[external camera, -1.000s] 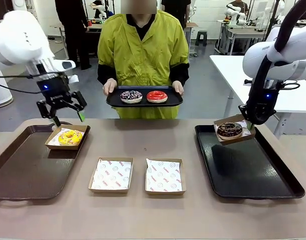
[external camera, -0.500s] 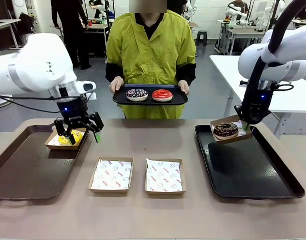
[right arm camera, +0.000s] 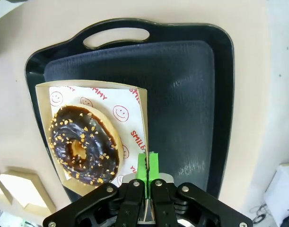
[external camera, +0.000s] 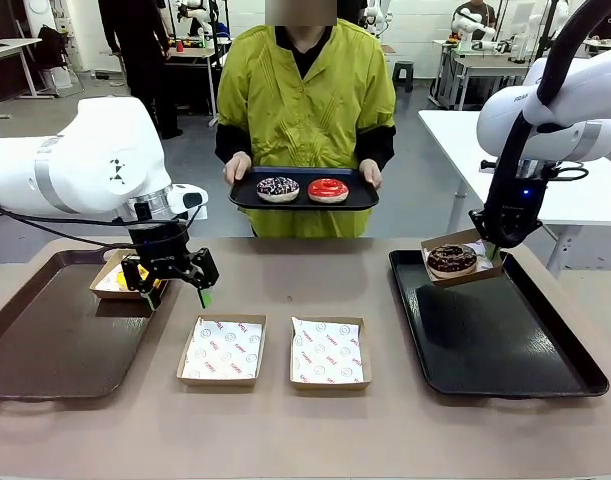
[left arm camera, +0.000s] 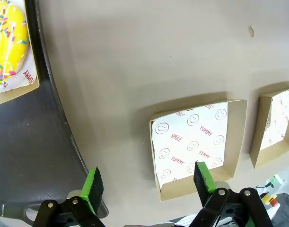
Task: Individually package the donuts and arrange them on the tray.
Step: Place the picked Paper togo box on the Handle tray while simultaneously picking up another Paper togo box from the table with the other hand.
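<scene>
**Chocolate donut boxed, held at the black tray's corner**

The dark chocolate donut sat in a paper-lined box. The right gripper pinched this box by one wall, jaws tight together, over the black tray's far left corner. The yellow donut lay boxed at the brown tray's far right corner. Just beside it, the left gripper hung spread wide, gripping nothing. Two lined boxes without donuts sat mid-table. The person held a small tray carrying the sprinkled donut and the red donut.

The tabletop carries a brown tray at left, a black tray at right, and between them a left box and right box, paper-lined, side by side.
</scene>
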Controlling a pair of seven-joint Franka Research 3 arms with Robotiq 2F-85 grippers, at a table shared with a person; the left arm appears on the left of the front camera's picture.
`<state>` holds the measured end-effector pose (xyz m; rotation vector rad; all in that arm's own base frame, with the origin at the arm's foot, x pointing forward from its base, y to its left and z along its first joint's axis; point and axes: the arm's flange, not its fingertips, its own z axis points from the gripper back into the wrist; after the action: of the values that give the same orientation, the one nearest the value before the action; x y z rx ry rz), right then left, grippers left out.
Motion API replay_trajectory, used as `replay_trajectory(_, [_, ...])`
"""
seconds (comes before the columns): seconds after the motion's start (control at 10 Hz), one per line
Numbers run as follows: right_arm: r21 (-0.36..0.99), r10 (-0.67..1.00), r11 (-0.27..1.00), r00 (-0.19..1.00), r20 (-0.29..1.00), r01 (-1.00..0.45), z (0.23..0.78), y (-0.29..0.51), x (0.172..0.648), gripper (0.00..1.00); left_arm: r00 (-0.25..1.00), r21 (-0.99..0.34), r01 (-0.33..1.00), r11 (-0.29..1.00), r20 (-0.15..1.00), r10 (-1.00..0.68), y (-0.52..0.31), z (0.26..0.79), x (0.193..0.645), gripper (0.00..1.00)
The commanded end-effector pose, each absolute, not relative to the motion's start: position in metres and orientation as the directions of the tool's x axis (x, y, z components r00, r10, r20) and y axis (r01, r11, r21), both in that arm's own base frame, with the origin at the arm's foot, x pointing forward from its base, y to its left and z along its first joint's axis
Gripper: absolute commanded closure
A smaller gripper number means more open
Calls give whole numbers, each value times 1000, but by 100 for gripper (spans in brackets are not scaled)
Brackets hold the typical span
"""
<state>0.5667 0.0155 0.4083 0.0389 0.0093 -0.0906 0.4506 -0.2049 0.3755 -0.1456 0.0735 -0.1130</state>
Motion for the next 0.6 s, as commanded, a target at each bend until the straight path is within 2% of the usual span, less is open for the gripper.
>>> replay_trajectory(0.0, [37, -91, 995, 996, -9, 92, 410, 14, 564, 99, 992, -149, 99, 984, -65, -110, -201, 376, 454, 0])
replay_trajectory(0.5, [37, -91, 995, 996, -9, 92, 410, 14, 564, 99, 992, -149, 100, 984, -66, -111, -202, 375, 452, 0])
